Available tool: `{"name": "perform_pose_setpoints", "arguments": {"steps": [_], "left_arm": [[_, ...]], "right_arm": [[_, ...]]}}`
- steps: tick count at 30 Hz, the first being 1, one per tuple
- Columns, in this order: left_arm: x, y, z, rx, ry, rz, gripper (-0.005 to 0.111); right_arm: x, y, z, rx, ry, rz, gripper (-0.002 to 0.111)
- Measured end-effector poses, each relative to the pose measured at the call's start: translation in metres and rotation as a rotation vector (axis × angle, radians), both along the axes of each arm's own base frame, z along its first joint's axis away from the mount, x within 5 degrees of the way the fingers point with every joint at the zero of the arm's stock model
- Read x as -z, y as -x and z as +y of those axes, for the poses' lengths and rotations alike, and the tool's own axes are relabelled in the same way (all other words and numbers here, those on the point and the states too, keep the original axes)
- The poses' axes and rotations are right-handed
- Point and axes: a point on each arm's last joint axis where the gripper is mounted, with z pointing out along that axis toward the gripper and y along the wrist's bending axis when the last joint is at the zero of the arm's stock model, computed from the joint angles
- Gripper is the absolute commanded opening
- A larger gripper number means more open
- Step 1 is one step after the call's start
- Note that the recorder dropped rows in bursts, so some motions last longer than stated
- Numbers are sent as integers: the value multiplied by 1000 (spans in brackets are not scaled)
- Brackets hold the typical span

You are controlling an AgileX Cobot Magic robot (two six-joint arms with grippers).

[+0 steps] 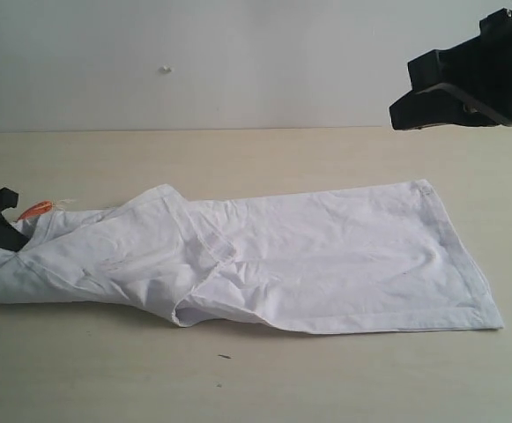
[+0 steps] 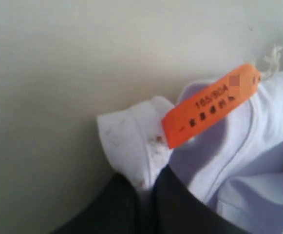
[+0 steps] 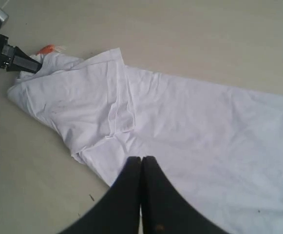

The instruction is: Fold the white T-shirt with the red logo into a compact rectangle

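The white T-shirt (image 1: 326,256) lies on the table as a long strip, its sides folded in and its hem to the right. Its red logo is mostly hidden. At the far left, my left gripper (image 1: 15,233) is shut on the ribbed collar (image 2: 131,141), right beside the orange neck tag (image 2: 209,105). That tag also shows in the exterior view (image 1: 35,209). My right gripper (image 1: 396,115) hangs high above the table's back right. In the right wrist view, the right gripper (image 3: 141,158) is shut with nothing in it, over the shirt (image 3: 204,126).
The shirt rests on a pale wooden table (image 1: 238,379) that ends at a white wall (image 1: 194,62). A small dark speck (image 1: 225,357) lies on the table in front of the shirt.
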Motion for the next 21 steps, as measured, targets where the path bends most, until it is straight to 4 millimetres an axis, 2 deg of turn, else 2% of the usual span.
{"name": "perform_pose_setpoints", "arguments": {"steps": [4,10,15,21], "left_arm": [[-17,2,-7,8,-11,-5,0],[-68,2,-39,48,-13,-90,0],[-107,8,-78,95,-3,-158,0],[-141,9,-135,142,44,-197,0]], "right_arm": [[0,1,1,-7,-4,4,0],[0,1,2,-13,-17,11,0],[0,2,2,-18,-22,17,0],[-1,4,3,-24,-30,21,0]]}}
